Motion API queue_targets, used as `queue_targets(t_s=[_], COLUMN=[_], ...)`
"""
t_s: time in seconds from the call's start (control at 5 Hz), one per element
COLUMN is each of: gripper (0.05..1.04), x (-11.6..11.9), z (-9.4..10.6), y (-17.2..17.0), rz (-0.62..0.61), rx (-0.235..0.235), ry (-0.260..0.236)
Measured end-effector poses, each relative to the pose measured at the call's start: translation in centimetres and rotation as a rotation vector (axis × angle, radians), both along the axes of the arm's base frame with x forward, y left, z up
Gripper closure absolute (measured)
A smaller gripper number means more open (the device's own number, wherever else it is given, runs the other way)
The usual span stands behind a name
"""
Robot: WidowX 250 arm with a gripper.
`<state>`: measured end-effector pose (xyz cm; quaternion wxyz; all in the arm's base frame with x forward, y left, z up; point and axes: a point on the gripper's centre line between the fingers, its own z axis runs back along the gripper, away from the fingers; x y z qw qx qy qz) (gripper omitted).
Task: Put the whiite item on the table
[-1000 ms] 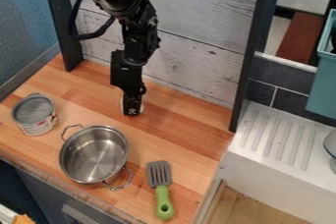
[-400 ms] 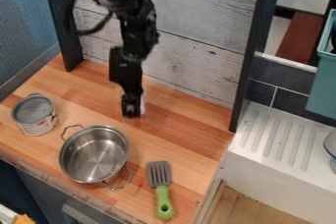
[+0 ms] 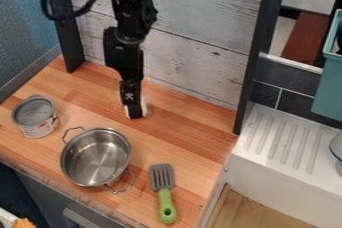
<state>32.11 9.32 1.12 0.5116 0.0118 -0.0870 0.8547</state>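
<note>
The end effector (image 3: 135, 114) hangs low over the desk (image 3: 190, 129), in front of the plank wall (image 3: 190, 59). Whether it is open or closed cannot be told, as its tip is seen edge-on. The white item (image 3: 144, 107) is mostly hidden behind that tip, with pale slivers showing at its sides; whether it is gripped or only stood against cannot be made out, nor whether its base is borne by the wood.

From the end effector, the steel pot (image 3: 95, 157) is found nearer the camera, the tin can (image 3: 35, 117) off toward the blue panel (image 3: 27, 27), and the green-handled spatula (image 3: 165, 197) beside the pot on the sink side.

Whether the step in hand is the grasp, the setting down or the withdrawal after it cannot be told. The item's material cannot be read; a light, smooth, perhaps slippery piece is guessed at, so it is best taken around its middle with moderate pressure. If it is thin-walled, it could be dented by a hard squeeze; if it is knocked, it could be tipped. Whether it already stands on the desk, let go, cannot be made out; if it does, the end effector should rise clear of it.
</note>
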Motion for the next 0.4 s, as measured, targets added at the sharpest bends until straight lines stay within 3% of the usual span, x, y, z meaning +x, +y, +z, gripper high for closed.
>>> queue_targets(t_s=[0.2, 0.4], gripper=[0.083, 0.083], x=[-0.01, -0.10], z=[0.76, 0.77], y=[0.12, -0.14], rz=[-0.064, -0.074], rx=[0.069, 0.071], ry=[0.061, 0.072])
